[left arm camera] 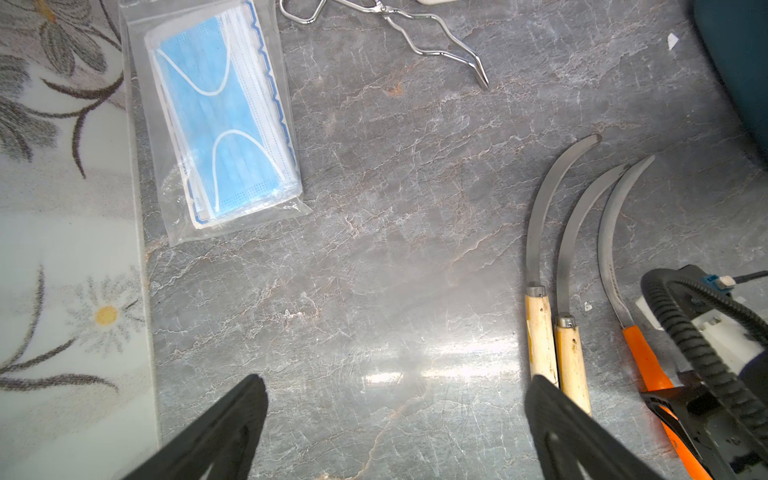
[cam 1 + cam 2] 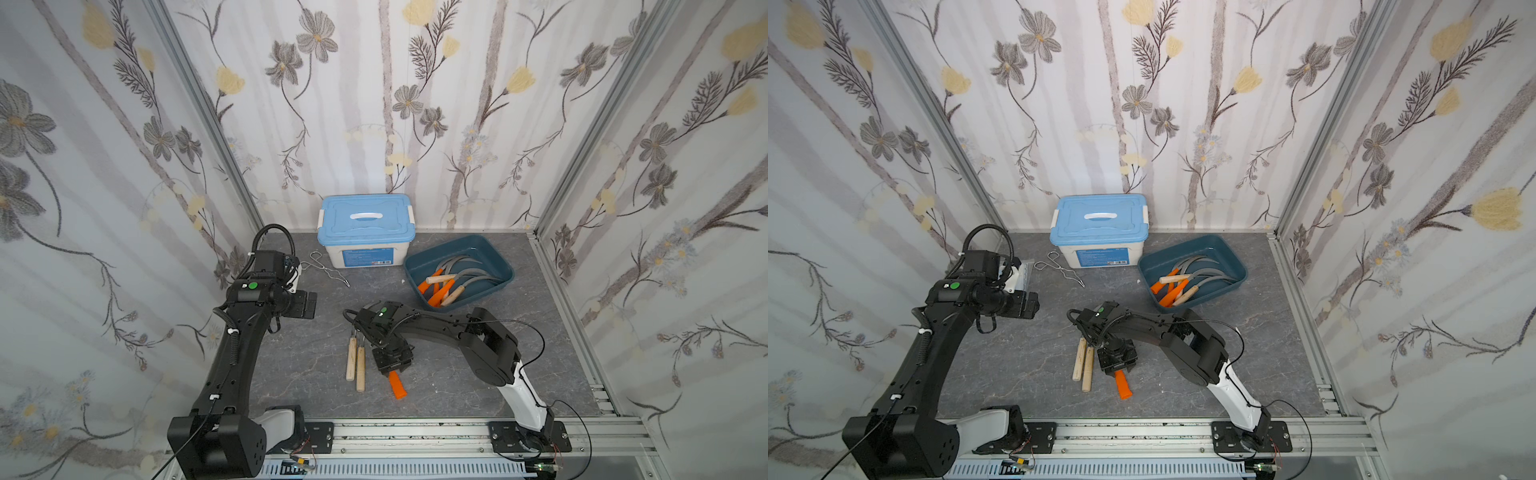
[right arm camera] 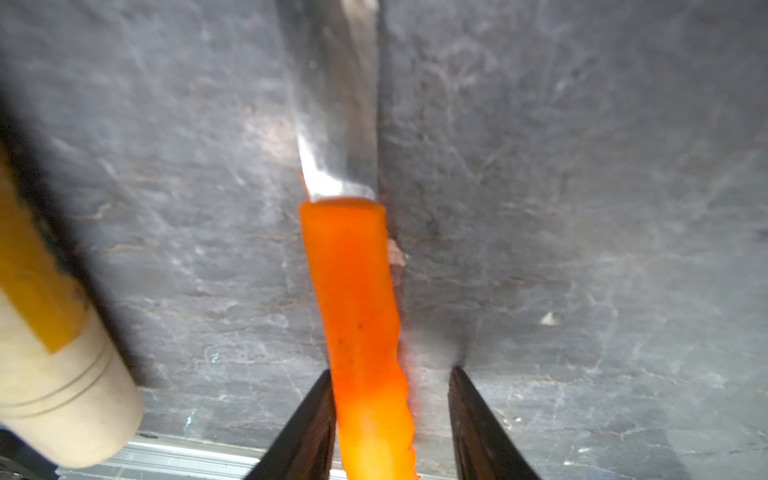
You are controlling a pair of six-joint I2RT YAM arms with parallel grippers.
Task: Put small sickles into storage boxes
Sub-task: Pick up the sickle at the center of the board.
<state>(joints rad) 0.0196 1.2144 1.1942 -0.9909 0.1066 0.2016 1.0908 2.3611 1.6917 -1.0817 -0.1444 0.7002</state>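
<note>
While the left claw (image 1: 395,386) gapes wide and empty, the right claw (image 3: 392,415) straddles the orange-handled sickle (image 3: 353,291), not yet clenched: one pad (image 3: 316,415) touches its smooth plastic grip, the other stands clear. It lies on the marbled grey worktop (image 2: 457,374), near the teal plastic tray (image 2: 451,250) holding curved-bladed sickles (image 2: 461,277). The white box (image 2: 357,253) has an illegible label.

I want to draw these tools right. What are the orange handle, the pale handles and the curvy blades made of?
The orange handle looks like plastic: bright even colour, smooth, slightly glossy. The pale handles look like bare wood: cream, matt, a bit stained. The curved blades look like metal, probably steel: grey with shiny glints.
</note>
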